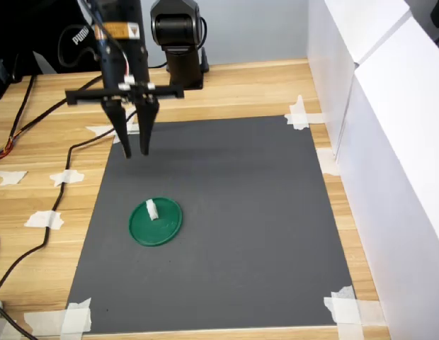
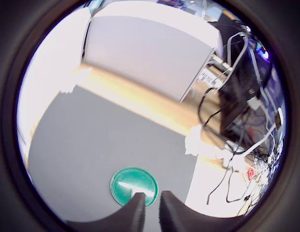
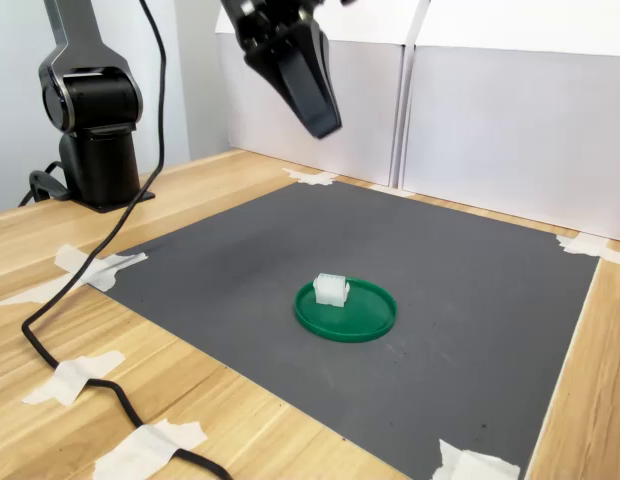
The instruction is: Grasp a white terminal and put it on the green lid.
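**White terminal resting on the green lid, arm raised clear**

We see the white terminal (image 1: 151, 210) lying on the green lid (image 1: 163, 228), toward the lid's far-left part in the first exterior view. In the second exterior view the white block (image 3: 330, 289) sits on the lid's (image 3: 362, 320) left portion, inside the raised rim. The lid lies flat on a dark grey mat (image 1: 241, 234) taped at its corners to the wooden tabletop (image 1: 42, 149); it is in the mat's near-left area in the first exterior view, closer to the mat's left edge than its right.

The gripper (image 1: 135, 151) hangs above the mat's far-left corner in the first exterior view, well apart from the lid and high above the surface. Its fingers (image 1: 146, 131) point downward with a narrow gap between them and carry nothing; we read them as closing. In the wrist view the lid shows up and left of the gap between the two dark tips (image 2: 135, 210).

White panels (image 1: 389, 142) stand along the tabletop's right edge in the first exterior view, and a black cable (image 1: 56, 191) trails across the wood by the mat's left edge.
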`<state>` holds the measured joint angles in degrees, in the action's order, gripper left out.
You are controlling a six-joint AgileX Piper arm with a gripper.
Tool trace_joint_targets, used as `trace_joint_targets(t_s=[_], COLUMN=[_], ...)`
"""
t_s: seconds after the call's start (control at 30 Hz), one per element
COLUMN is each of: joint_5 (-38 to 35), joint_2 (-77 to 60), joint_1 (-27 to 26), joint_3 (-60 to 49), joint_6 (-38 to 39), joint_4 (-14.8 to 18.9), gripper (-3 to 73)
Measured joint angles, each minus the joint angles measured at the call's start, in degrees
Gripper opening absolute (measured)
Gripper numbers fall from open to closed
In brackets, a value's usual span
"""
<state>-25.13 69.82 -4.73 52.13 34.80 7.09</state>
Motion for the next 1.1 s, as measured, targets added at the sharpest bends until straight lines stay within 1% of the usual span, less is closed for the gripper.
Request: trace_joint_targets(t_s=[0.03,0.1,0.13,0.23,0.27,0.33,0.43,0.6,0.7,0.9,1.1], joint_5=[0.8,2.6,3.8,7.8,9.0,11.8,15.2,17.2,17.2,16.9,13.9], joint_2=[-2.5,-7.4,-9.8,-17.0,-18.9,-23.6,-30.1,-39.2,-44.7,-52.7,-60.1], joint_1=[-0.5,-0.9,-0.9,-0.9,-0.9,-1.3,-2.9,-5.9,-6.1,-6.1,-6.1], joint_3=[-1.0,-3.6,-5.3,-11.7,-13.7,-18.6,-24.7,-31.0,-35.2,-42.6,-47.4], joint_6=[0.0,-0.1,-0.1,-0.3,-0.4,-0.4,-0.4,-1.2,-1.9,-1.8,-0.6], joint_4=[1.7,5.1,6.7,12.8,14.4,16.6,17.8,18.8,19.5,19.5,19.4], gripper=[3.0,0.2,-0.4,-1.4,-1.5,-1.6,-1.6,-1.6,-1.6,-1.6,-1.6])
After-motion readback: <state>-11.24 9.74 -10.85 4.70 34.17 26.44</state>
